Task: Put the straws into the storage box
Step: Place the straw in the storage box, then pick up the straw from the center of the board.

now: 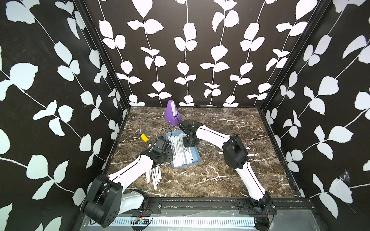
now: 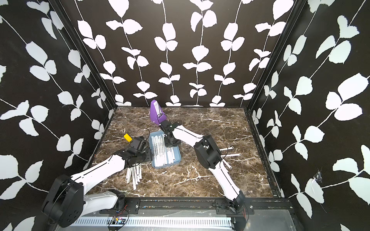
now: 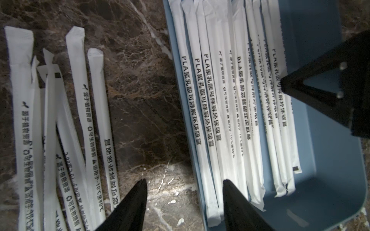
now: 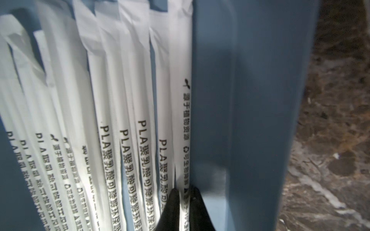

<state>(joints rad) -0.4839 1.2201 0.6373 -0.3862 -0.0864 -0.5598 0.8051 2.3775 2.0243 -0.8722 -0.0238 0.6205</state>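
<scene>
Blue storage box (image 4: pixel 250 100) floor lies bare beside straws (image 4: pixel 140 90).

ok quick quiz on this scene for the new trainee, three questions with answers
1. True or false: all the straws are in the storage box.
2. Which gripper has a straw between its fingertips? A left, B right, C neither.
3. What colour is the metronome beyond the box?
Key: 1 false, a pile lies on the table. 2 B, the right gripper. 3 purple.
</scene>
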